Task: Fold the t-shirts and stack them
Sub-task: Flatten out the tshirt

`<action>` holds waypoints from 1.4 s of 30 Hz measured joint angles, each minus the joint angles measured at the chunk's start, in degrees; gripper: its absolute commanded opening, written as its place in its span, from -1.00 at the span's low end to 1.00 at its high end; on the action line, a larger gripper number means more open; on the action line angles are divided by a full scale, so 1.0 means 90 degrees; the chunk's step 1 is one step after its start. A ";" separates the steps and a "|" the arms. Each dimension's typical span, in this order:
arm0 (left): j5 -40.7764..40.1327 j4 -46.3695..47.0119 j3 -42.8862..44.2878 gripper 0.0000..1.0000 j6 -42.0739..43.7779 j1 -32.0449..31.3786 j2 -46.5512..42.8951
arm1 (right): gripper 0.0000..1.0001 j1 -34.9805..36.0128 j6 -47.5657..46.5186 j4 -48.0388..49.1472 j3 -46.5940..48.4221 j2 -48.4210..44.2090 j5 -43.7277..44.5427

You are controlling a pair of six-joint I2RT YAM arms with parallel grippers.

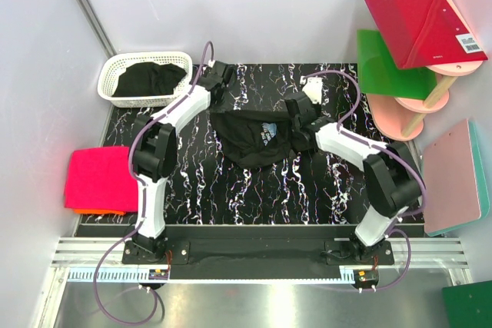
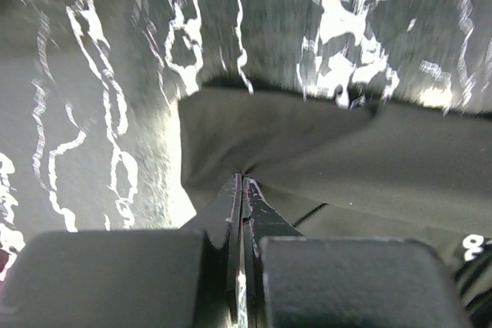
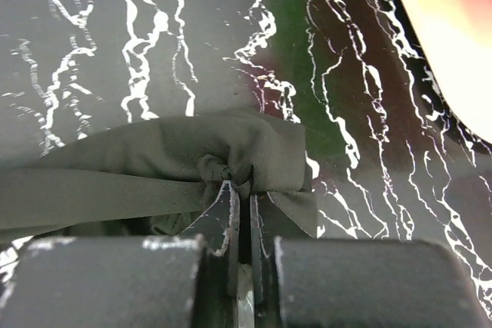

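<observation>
- Black cloth is pinched in both tools: the left gripper (image 2: pixel 242 183) has its 2 fingers pressed together on a gathered edge of the black t-shirt (image 1: pixel 250 142), and the right gripper (image 3: pixel 240 183) is clamped the same way on a bunched fold of the opposite edge.
- Between the 2 grippers the shirt's upper edge runs fairly taut, while the rest sags toward the arms in a loose, rounded, crumpled shape.
- A small blue and white print (image 1: pixel 267 133) shows near the shirt's middle, closer to the right gripper.
- The shirt sits around the centre of the black marbled table (image 1: pixel 231 197), toward its far side.
- Beyond the left gripper, at the far left corner, a white lattice basket (image 1: pixel 146 57) holds another dark garment (image 1: pixel 150 78); it is near the left arm but apart from it.
- On the table's left edge lies a folded pink t-shirt (image 1: pixel 96 176) on top of an orange one (image 1: pixel 96 211).
- To the right, well apart from the shirt, a red board (image 1: pixel 423 24) and a green board (image 1: pixel 384 63) rest on a stand of round pink shelves (image 1: pixel 403 124).
</observation>
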 measured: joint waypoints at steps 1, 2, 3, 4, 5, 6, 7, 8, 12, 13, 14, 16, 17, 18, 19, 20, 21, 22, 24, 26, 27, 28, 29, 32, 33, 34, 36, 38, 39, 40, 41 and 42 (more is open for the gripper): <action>-0.0027 0.0002 0.0151 -1.00 0.0007 0.0017 0.0029 | -0.89 0.0000 0.0002 0.0015 0.0056 0.0126 0.0114; -0.0041 0.0002 0.0333 -1.00 0.0010 0.0041 0.0075 | -0.89 0.0000 -0.0002 0.0044 0.0102 0.0216 0.0185; -0.0051 -0.0005 0.0517 -1.00 0.0017 0.0061 0.0119 | -0.88 0.0000 -0.0002 0.0068 0.0138 0.0279 0.0221; -0.0063 -0.0012 0.0799 -1.00 0.0039 0.0087 0.0211 | -0.87 0.0000 -0.0012 0.0148 0.0185 0.0352 0.0274; -0.0083 0.0039 0.1066 -1.00 0.0061 0.0114 0.0311 | -0.87 0.0000 -0.0046 0.0265 0.0226 0.0420 0.0328; -0.0107 0.0075 0.1333 -1.00 0.0090 0.0138 0.0410 | -0.86 0.0000 -0.0095 0.0415 0.0255 0.0483 0.0359; -0.0121 0.0104 0.1530 -1.00 0.0114 0.0153 0.0495 | -0.85 0.0000 -0.0146 0.0537 0.0282 0.0532 0.0389; -0.0143 0.0124 0.1790 -1.00 0.0143 0.0172 0.0627 | -0.85 0.0000 -0.0214 0.0704 0.0316 0.0600 0.0425; -0.0168 0.0265 0.2708 -0.68 0.0243 0.0226 0.1287 | -0.48 -0.0005 -0.0578 0.1309 0.0658 0.1078 0.0644; -0.0168 0.0313 0.2839 -0.05 0.0245 0.0238 0.1452 | -0.36 -0.0005 -0.0670 0.1474 0.0770 0.1239 0.0719; -0.0165 0.0338 0.2895 0.68 0.0267 0.0250 0.1574 | 0.03 -0.0007 -0.0770 0.1615 0.0855 0.1372 0.0801; -0.0109 0.0321 0.2880 0.98 0.0202 0.0294 0.1795 | 0.89 -0.0007 -0.1076 0.2081 0.1013 0.1719 0.1105; -0.0075 0.0362 0.2747 0.98 0.0131 0.0321 0.1846 | 0.99 -0.0010 -0.1265 0.2324 0.1078 0.1889 0.1258; -0.0041 0.0389 0.2499 0.98 0.0058 0.0355 0.1843 | 0.99 -0.0012 -0.1474 0.2548 0.1127 0.2047 0.1428; -0.0015 0.0459 0.2205 0.97 -0.0007 0.0374 0.1785 | 0.99 -0.0012 -0.1690 0.2727 0.1173 0.2193 0.1605; 0.0036 0.0636 0.1732 0.98 -0.0070 0.0384 0.1671 | 0.99 -0.0012 -0.1858 0.2875 0.1197 0.2290 0.1710; 0.0085 0.0794 0.1146 0.98 -0.0124 0.0406 0.1486 | 0.99 -0.0012 -0.2011 0.3009 0.1202 0.2370 0.1834; 0.0146 0.0882 0.0563 0.98 -0.0185 0.0425 0.1270 | 1.00 -0.0012 -0.2091 0.3058 0.1202 0.2402 0.1926; 0.0308 0.1341 -0.0449 0.98 -0.0333 0.0452 0.0714 | 0.99 -0.0012 -0.2125 0.3113 0.1168 0.2382 0.1999; 0.0503 0.1392 -0.1086 0.94 -0.0391 0.0449 0.0158 | 1.00 -0.0012 -0.1965 0.3106 0.1025 0.2244 0.1960; 0.0610 0.1411 -0.1236 0.90 -0.0425 0.0447 -0.0012 | 0.99 -0.0012 -0.1868 0.3065 0.0916 0.2140 0.1887; 0.0731 0.1489 -0.1358 0.88 -0.0457 0.0447 -0.0180 | 0.99 -0.0012 -0.1741 0.2975 0.0787 0.1999 0.1770; 0.0838 0.1557 -0.1409 0.85 -0.0495 0.0444 -0.0267 | 1.00 -0.0012 -0.1600 0.2858 0.0656 0.1829 0.1632; 0.1132 0.1858 -0.1537 0.79 -0.0627 0.0430 -0.0376 | 0.99 -0.0012 -0.1256 0.2645 0.0376 0.1365 0.1127; 0.1256 0.1996 -0.1620 0.78 -0.0690 0.0418 -0.0376 | 0.99 -0.0012 -0.1161 0.2608 0.0311 0.1222 0.0918; 0.1362 0.2067 -0.1698 0.72 -0.0729 0.0408 -0.0376 | 0.99 -0.0012 -0.1069 0.2574 0.0245 0.1078 0.0719; 0.1591 0.2183 -0.1911 0.66 -0.0821 0.0389 -0.0376 | 1.00 -0.0012 -0.0925 0.2528 0.0148 0.0877 0.0423; 0.1756 0.2220 -0.2076 0.47 -0.0891 0.0350 -0.0376 | 0.99 -0.0012 -0.0809 0.2458 0.0107 0.0792 0.0216; 0.1814 0.2225 -0.2127 0.40 -0.0913 0.0335 -0.0376 | 0.99 -0.0012 -0.0763 0.2414 0.0107 0.0787 0.0146; 0.1865 0.2251 -0.2169 0.31 -0.0954 0.0318 -0.0376 | 0.99 -0.0012 -0.0704 0.2329 0.0107 0.0787 0.0070; 0.1902 0.2285 -0.2200 0.08 -0.0981 0.0306 -0.0376 | 0.99 -0.0012 -0.0675 0.2259 0.0107 0.0789 0.0032; 0.1938 0.2346 -0.2246 -0.04 -0.0996 0.0289 -0.0376 | 0.99 -0.0012 -0.0646 0.2174 0.0107 0.0789 -0.0010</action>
